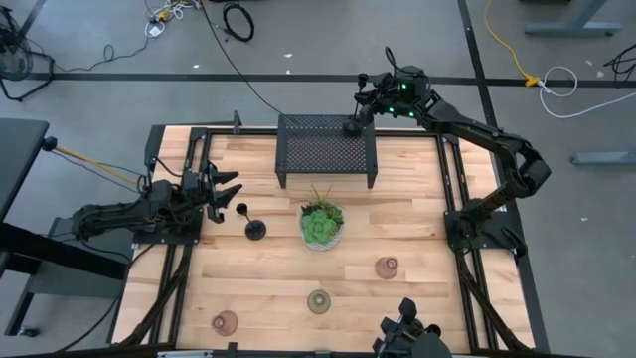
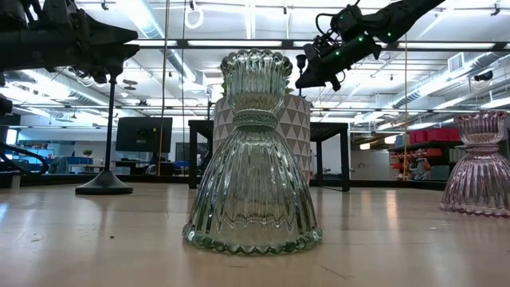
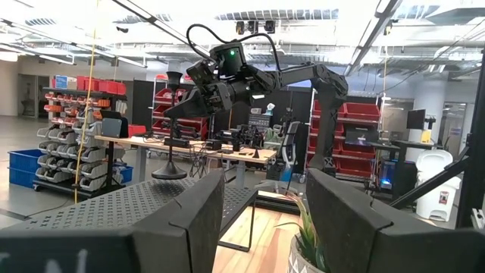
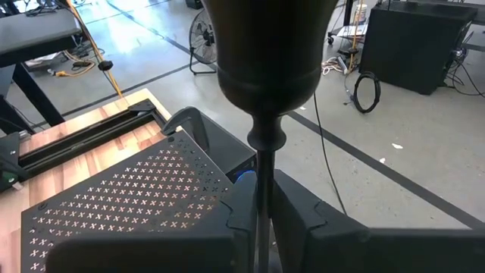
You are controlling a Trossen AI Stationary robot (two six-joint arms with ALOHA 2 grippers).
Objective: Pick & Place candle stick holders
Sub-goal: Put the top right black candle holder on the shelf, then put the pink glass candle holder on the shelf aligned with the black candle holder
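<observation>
Right claw (image 1: 360, 111) around one holder (image 1: 351, 126)

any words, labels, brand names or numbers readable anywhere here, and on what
None can be read.
Red storage bins on the shelves behind the table: any labels are too small to read.
Black candle stick holder in the right gripper, mesh rack, glass cups: no print shows.

Left arm (image 1: 119, 216): matte black jointed links, boxy wrist housing. Left gripper (image 1: 227, 192): two dark angular fingers (image 3: 198, 220), broad flat faces, bevelled edges. Right arm (image 1: 487, 139): black tubular links, rounded elbow joint. Black cable looped above wrist, small green indicator light on wrist block. Right gripper (image 1: 363, 107): dark blocky fingers (image 4: 303, 227).
</observation>
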